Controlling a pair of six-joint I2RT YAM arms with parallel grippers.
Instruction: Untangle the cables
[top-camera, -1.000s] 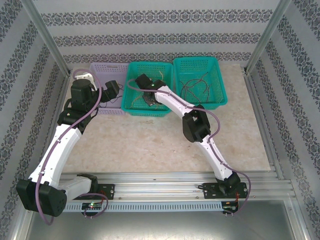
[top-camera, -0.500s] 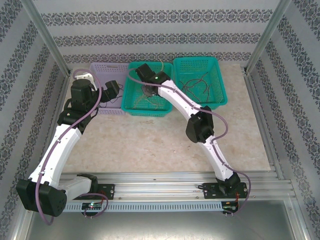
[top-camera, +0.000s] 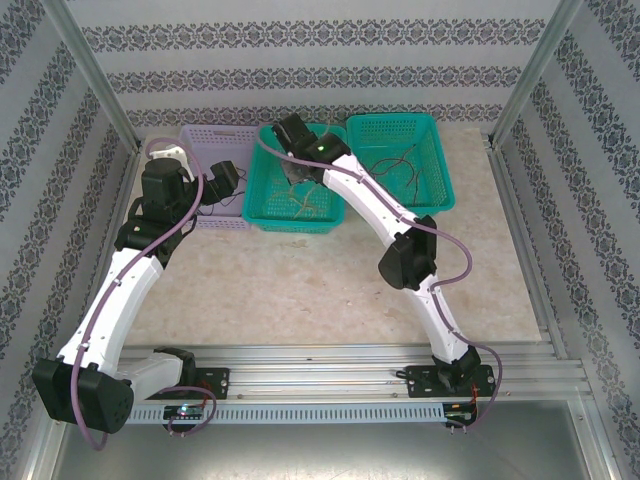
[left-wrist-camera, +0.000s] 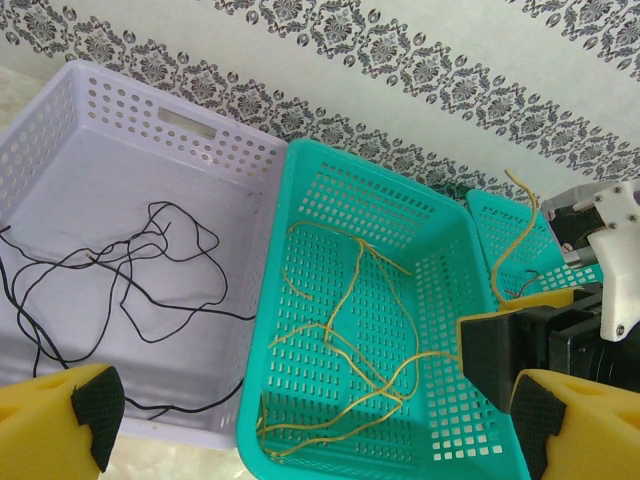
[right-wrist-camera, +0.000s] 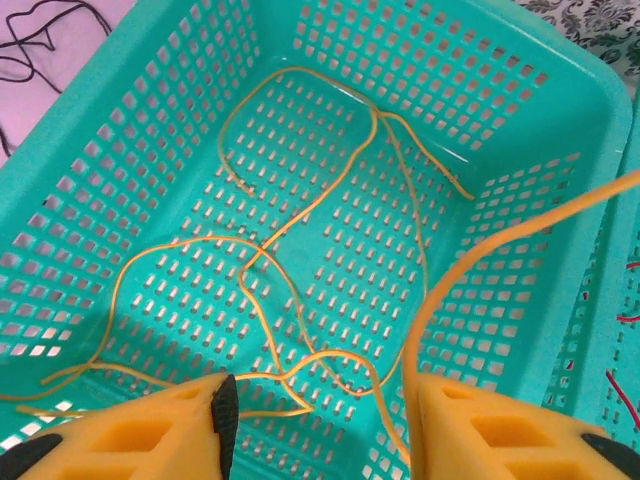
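Since a second ago my right arm has lifted almost straight up over the middle basket (top-camera: 295, 228), while the left arm has not shifted. From the right wrist, the right gripper (right-wrist-camera: 320, 400) has its jaws parted with a clear gap. One loose yellow strand (right-wrist-camera: 480, 250) curves in from the right and runs down along the inner edge of the right-hand finger, touching it but not pinched as far as I can see. The other yellow cables (right-wrist-camera: 258, 250) lie looped on the basket floor below. My left gripper (left-wrist-camera: 310, 410) hangs wide and empty near the lilac basket (left-wrist-camera: 100, 110), where the black cables (left-wrist-camera: 160, 240) lie, and the red and dark ones (top-camera: 395, 170) sit in the right basket (top-camera: 447, 190). I judge this a release, so I would let the jaws spread fully before moving and check that the strand has slid off the finger. Then I would lift straight up, so it falls inside the middle basket rather than over the wall into the right one
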